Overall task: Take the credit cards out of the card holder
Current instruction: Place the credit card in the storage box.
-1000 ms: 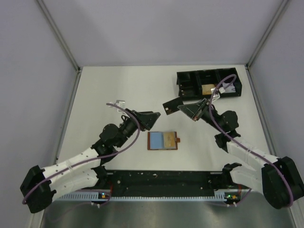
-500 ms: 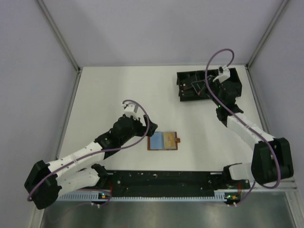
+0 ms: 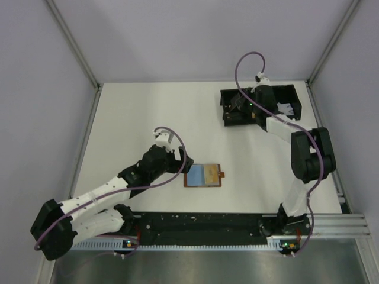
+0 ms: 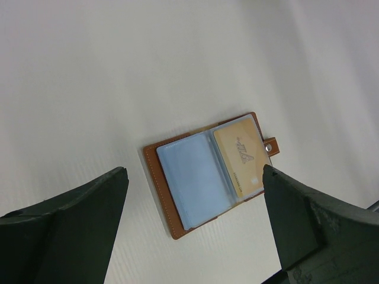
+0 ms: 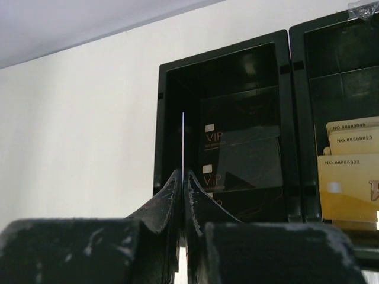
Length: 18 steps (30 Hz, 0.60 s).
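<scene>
The brown card holder (image 3: 203, 176) lies open and flat on the white table, its tab pointing right. In the left wrist view the card holder (image 4: 166, 188) shows a pale blue sleeve (image 4: 189, 180) on the left page and a gold credit card (image 4: 240, 157) on the right. My left gripper (image 3: 179, 165) hovers just left of it and is open, its jaws wide apart on either side of the holder (image 4: 194, 173). My right gripper (image 5: 182, 176) is shut on a thin card (image 5: 183, 139) seen edge-on, above the left compartment of the black tray (image 5: 225, 56).
The black three-compartment tray (image 3: 296, 97) stands at the back right. Its left compartment holds dark VIP cards (image 5: 237, 148) and the one beside it gold cards (image 5: 349, 171). Metal frame posts and grey walls bound the table.
My right arm swung from the table's middle back to the tray, carrying its card. My left gripper opened wide and came down toward the card holder.
</scene>
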Motion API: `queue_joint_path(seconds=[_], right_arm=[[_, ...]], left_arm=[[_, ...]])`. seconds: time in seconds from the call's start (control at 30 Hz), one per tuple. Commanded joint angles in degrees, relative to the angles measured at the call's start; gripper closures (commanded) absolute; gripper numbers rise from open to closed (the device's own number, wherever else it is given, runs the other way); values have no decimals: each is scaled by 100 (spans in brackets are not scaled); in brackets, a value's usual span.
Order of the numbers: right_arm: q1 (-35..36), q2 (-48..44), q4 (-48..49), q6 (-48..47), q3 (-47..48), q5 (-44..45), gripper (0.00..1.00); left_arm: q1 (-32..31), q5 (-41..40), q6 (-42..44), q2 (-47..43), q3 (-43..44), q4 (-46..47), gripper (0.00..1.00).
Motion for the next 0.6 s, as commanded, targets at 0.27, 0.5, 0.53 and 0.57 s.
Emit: queue_joint_path(seconds=[0.27, 0.5, 0.53, 0.57], right_arm=[[-58, 1305, -36, 227, 1097, -448, 100], [-58, 946, -703, -176, 1106, 16, 64], [-58, 815, -853, -352, 1106, 139, 61], [-58, 683, -959, -484, 1097, 245, 58]], left_arm=[[37, 62, -1, -109, -97, -72, 1], [46, 185, -89, -136, -80, -109, 1], [46, 220, -106, -127, -71, -100, 1], [46, 255, -132, -118, -62, -100, 1]])
